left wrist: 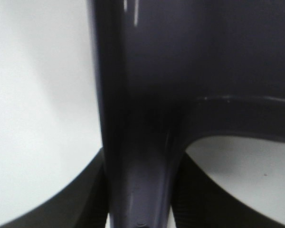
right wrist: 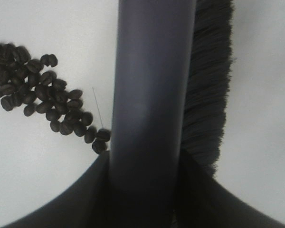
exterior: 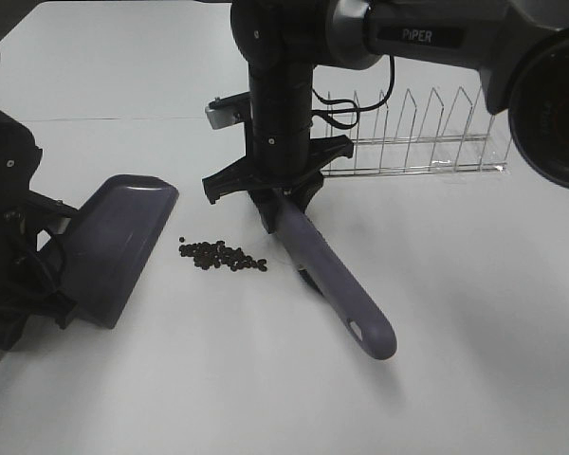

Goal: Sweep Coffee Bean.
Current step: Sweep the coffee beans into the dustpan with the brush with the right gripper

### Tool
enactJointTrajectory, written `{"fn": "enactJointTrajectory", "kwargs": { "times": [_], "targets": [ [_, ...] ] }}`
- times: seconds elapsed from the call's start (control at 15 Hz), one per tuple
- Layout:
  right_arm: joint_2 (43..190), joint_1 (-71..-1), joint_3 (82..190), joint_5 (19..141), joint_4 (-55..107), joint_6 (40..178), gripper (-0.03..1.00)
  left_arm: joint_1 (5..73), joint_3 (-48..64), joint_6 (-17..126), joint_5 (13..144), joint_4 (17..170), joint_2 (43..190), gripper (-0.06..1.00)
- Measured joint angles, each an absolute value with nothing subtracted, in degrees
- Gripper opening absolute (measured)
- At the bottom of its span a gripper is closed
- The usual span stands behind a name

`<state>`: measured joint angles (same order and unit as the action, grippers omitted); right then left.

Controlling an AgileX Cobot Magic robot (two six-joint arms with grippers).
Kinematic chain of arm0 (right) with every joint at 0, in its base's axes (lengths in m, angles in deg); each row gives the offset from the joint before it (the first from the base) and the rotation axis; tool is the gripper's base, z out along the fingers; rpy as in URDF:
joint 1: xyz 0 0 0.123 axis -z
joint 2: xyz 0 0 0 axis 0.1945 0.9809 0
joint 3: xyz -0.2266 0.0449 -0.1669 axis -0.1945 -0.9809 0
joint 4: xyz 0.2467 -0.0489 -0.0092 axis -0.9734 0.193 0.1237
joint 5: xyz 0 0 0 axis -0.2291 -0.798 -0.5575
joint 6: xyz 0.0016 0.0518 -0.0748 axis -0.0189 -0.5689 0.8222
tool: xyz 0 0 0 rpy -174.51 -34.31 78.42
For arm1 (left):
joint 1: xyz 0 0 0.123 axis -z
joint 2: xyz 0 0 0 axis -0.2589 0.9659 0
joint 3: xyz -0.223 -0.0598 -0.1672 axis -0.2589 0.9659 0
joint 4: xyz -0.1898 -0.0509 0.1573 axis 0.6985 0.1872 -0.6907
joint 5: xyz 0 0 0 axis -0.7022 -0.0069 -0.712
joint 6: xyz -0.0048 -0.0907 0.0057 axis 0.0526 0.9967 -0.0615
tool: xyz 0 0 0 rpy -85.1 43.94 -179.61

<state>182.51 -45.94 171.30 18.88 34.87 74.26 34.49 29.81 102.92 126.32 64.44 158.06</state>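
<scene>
Nearest on the tabletop point(exterior: 218, 398): the brush point(exterior: 339, 289) is slanting, its purple handle end pointing toward the high camera.
Mid tabletop: the coffee bean point(exterior: 221, 255) is lying in a loose cluster between the brush and the dustpan point(exterior: 114, 242), apart from the dustpan's lip.
Right side: the right claw point(exterior: 283, 204) is clenching the brush handle from above.
Right wrist view: it is showing what the high camera is barely catching. The black bristles point(right wrist: 206, 85) are running along the handle's side away from the beans. The closest beans are sitting just beside the handle.
Left side: the left claw point(left wrist: 140, 204) is grasping the dustpan's handle, its dark fingers point(left wrist: 80, 204) pressing either side. Only the left wrist view is showing this grip clearly.
Farthest: a wire rack point(exterior: 417, 142) is standing behind the right arm.
</scene>
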Motion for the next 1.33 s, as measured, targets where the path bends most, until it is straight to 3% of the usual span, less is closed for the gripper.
{"fn": "enactJointTrajectory", "kwargs": {
  "times": [1.33],
  "targets": [
    [184.0,-45.9,171.6,23.6,12.5,75.8,0.31,34.5,28.6,95.1,127.6,70.3,160.1,0.34]
  ]
}}
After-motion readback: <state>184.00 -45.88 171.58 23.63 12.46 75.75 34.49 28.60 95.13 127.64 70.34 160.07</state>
